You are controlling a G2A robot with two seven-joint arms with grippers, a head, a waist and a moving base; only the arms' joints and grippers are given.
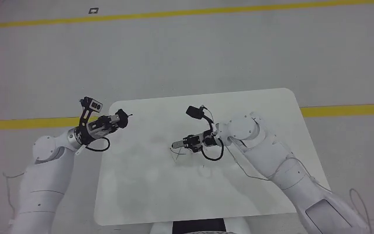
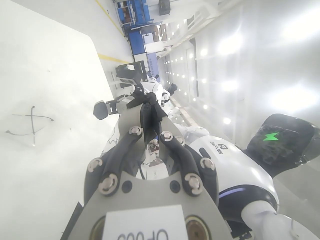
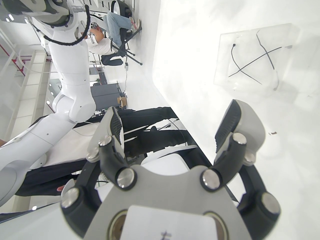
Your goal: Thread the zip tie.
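Several black zip ties (image 3: 268, 53) lie crossed in a shallow clear tray (image 3: 255, 29) on the white table (image 1: 251, 193). In the top view the zip ties (image 1: 174, 153) are thin dark lines near the table's middle. My right gripper (image 3: 172, 123) is open and holds nothing; it hovers just beside the tray, and the top view places this right gripper (image 1: 177, 144) right above the ties. My left gripper (image 2: 150, 101) is shut, held in the air at the table's left edge (image 1: 121, 119), well apart from the zip ties (image 2: 32, 123).
The white table has rounded corners and bare surface all around the tray. A small dark speck (image 3: 272, 133) lies on the table near my right fingers. Yellow floor lines (image 1: 175, 13) run beyond the table.
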